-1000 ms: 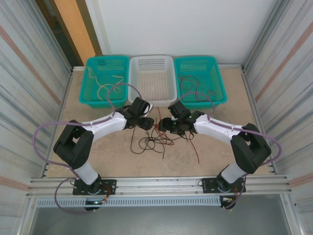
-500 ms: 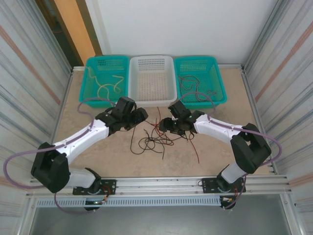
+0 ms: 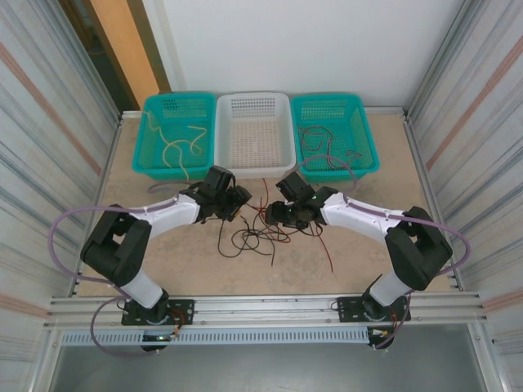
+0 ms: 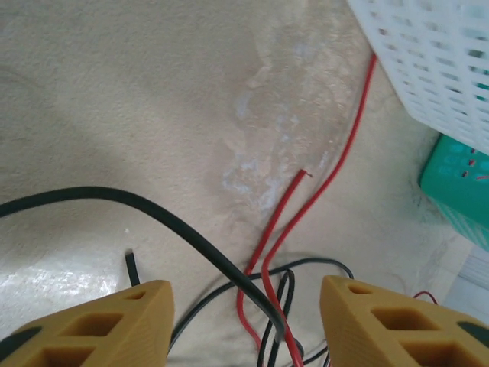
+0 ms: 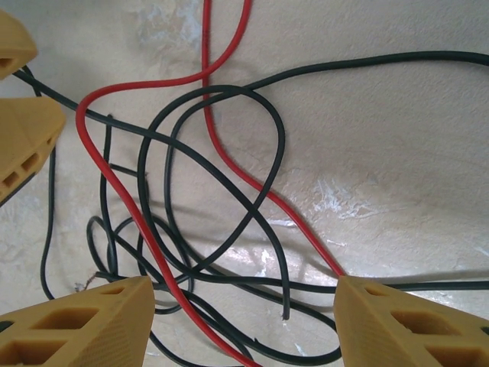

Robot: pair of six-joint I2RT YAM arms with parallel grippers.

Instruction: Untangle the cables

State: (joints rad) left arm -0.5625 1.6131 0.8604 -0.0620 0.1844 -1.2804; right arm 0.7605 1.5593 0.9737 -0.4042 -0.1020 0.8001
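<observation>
**A:** Entry one: the tangle of thin red and black flexible cables (image 3: pixel 255 233). Where is it?

**B:** On the tan tabletop (image 3: pixel 204 273), between the two arms and with a red strand reaching the white perforated plastic basket (image 3: pixel 253 135).

**A:** Entry two: the left gripper (image 3: pixel 235 204). State?

**B:** Fingers spread and holding nothing. It hangs low over the tangle's edge. A thick-looking black strand (image 4: pixel 176 222) runs across the gap, and a red strand with a bare cut end (image 4: pixel 286 195) lies just ahead.

**A:** Entry three: the right gripper (image 3: pixel 274 214).

**B:** Also released, with nothing held. Below it, black loops (image 5: pixel 229 153) cross over and under a curving red strand (image 5: pixel 114 183).

**A:** Recommended handling?

**B:** Probably one strand per pinch. The left should close near the red cut end, not on the crossing, where it would catch two wires. The right could steady the black loops while the red is drawn out slowly, end first. Pulling fast risks tightening the knot.
</observation>
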